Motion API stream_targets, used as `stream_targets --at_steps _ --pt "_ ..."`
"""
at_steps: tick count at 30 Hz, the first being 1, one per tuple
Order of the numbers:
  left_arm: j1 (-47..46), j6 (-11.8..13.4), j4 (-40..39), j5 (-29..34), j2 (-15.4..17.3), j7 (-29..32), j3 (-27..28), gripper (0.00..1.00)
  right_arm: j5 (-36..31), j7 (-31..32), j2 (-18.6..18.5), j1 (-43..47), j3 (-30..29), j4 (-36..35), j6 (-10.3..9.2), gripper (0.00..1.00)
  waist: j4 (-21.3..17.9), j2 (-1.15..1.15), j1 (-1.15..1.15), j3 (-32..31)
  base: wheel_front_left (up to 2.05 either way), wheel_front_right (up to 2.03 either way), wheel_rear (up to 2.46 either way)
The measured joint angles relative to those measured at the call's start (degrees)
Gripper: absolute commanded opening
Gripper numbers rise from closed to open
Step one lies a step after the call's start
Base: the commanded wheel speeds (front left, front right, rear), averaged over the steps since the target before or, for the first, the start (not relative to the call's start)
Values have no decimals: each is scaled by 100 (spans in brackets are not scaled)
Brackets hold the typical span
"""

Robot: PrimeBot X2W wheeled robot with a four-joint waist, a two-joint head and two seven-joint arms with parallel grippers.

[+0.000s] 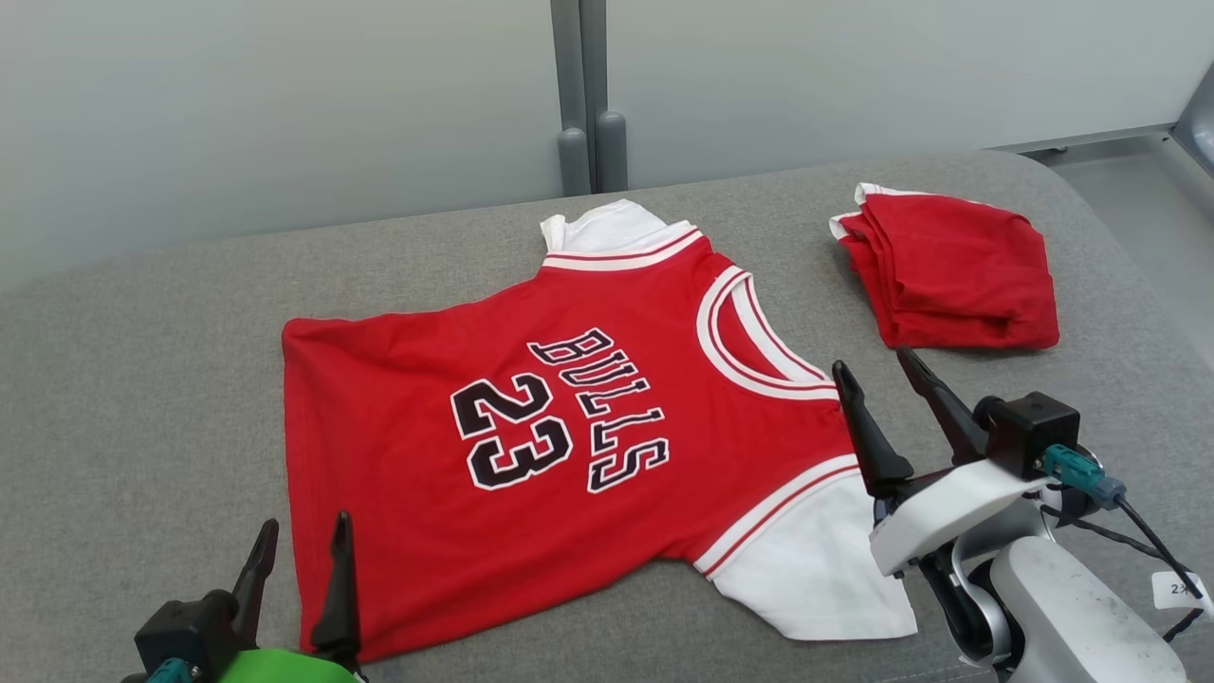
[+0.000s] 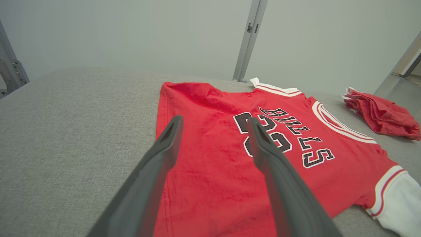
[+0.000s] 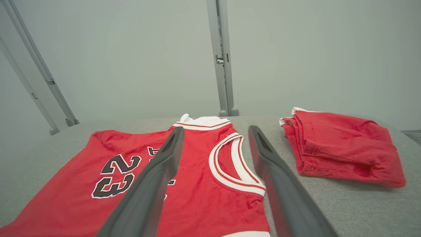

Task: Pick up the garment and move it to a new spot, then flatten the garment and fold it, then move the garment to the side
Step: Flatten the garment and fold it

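L claw point(image 1: 303, 533) is hanging released and empty over the jersey point(image 1: 569, 427) hem by the counter point(image 1: 142, 379) near edge. R claw point(image 1: 874, 370) is gaping too, just beside the collar. Jersey is lying flat mid-counter, w/ a folded red pile point(image 1: 958, 275) sitting toward the far right corner. Risk: claws pinching the top layer only, so the fold is skewing, or cloth is dragging into the pile.

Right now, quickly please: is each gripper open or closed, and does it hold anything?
Left gripper: open, holding nothing, fingers above the edge of the jersey.
Right gripper: open, holding nothing, fingers near the jersey's collar.
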Motion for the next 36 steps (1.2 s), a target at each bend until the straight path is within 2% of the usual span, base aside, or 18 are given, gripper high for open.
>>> stream_targets --at_steps 17,36 --pt "12 3 170 245 -202 -54 145 100 -236 -11 267 42 -181 60 -59 100 -4 0 0 -38 0 0 0" --pt "55 21 238 336 -322 -100 316 100 -326 -16 323 174 -350 88 -41 100 10 0 1 -2 0 0 0"
